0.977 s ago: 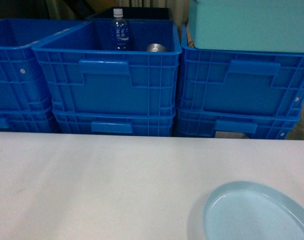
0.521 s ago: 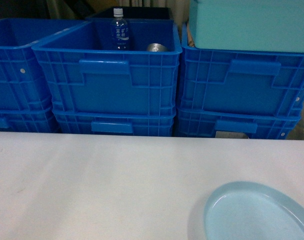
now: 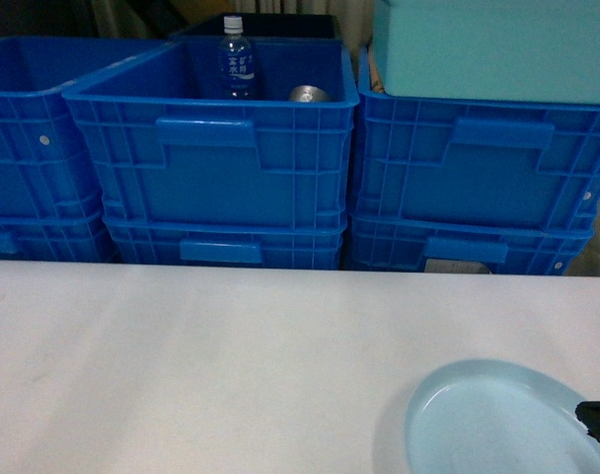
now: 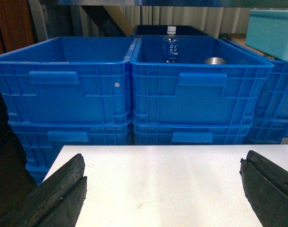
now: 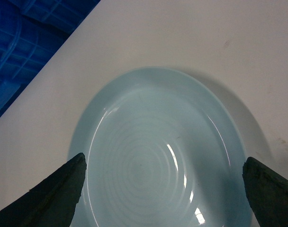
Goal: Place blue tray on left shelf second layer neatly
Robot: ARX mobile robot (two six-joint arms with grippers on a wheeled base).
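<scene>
The blue tray (image 3: 497,425) lies flat on the white table (image 3: 201,365), right of the crate holding a water bottle (image 3: 237,59) and nearer the camera. It is a pale, glossy oval dish, rim up, with faint concentric rings; in the head view its long axis runs diagonally toward the near right corner. The right gripper (image 5: 164,189) hangs above it with fingers spread wide, gripping nothing, while the left gripper (image 4: 165,189) is likewise spread over bare table.

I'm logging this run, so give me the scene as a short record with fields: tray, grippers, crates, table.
tray: blue tray lying flat and empty on the white table
right gripper: open above the tray, not gripping it
left gripper: open over bare tabletop, holding nothing
crates: stacked blue crates behind the table; one holds a water bottle
turquoise box: atop the right crate stack
</scene>
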